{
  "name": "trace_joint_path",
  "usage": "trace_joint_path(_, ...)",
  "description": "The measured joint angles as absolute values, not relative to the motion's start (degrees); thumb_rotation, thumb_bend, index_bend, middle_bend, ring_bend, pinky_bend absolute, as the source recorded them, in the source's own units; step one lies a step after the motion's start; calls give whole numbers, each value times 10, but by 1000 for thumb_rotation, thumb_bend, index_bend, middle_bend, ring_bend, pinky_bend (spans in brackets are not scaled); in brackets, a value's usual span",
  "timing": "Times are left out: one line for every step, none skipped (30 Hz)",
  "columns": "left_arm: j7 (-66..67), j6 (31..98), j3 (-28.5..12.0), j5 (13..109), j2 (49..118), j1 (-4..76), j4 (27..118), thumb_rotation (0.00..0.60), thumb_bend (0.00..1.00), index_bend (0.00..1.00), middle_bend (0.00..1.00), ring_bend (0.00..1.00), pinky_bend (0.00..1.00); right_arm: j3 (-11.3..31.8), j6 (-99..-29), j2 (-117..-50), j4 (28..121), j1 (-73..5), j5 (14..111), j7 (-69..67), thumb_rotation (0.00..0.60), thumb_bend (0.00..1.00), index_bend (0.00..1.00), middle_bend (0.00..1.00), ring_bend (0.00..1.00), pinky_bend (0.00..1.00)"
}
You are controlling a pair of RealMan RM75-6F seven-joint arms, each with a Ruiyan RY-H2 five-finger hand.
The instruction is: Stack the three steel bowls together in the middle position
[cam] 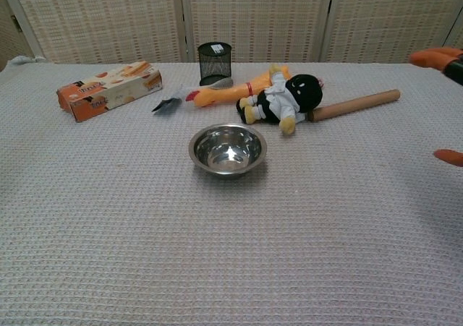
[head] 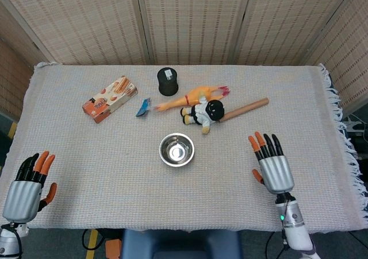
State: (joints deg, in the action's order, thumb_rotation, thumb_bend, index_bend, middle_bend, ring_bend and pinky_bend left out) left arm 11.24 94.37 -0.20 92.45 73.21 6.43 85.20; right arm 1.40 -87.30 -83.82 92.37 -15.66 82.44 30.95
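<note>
While the round, shiny steel bowls (head: 176, 149) sit nested mid-table on the woven cloth (head: 86, 155), the left hand (head: 26, 184) and right hand (head: 271, 166) hover empty, fingers spread.

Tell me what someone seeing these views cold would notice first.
Probably the shiny steel bowls, nested mid-table on the woven cloth. Behind them lies a clutter: a black-headed doll lying across a rubber chicken, a wooden rolling pin, a black mesh cup and an orange snack box. Both hands, left hand and right hand, sit open at the near edge, holding nothing.
</note>
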Motion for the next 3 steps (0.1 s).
trace_joint_path(118, 940, -1, 923, 730, 64, 856, 600, 460, 0, 0, 0, 99, 6, -893, -828, 922, -138, 827, 301, 600, 106, 0, 0, 0, 0)
trace_joint_path(126, 935, -1, 919, 728, 63, 862, 600, 459, 0, 0, 0, 99, -3, -914, -817, 919, -116, 829, 288, 600, 106, 0, 0, 0, 0)
trace_joint_path(131, 932, -1, 917, 727, 63, 865, 600, 459, 0, 0, 0, 99, -8, -924, -809, 919, -105, 827, 277, 600, 106, 0, 0, 0, 0)
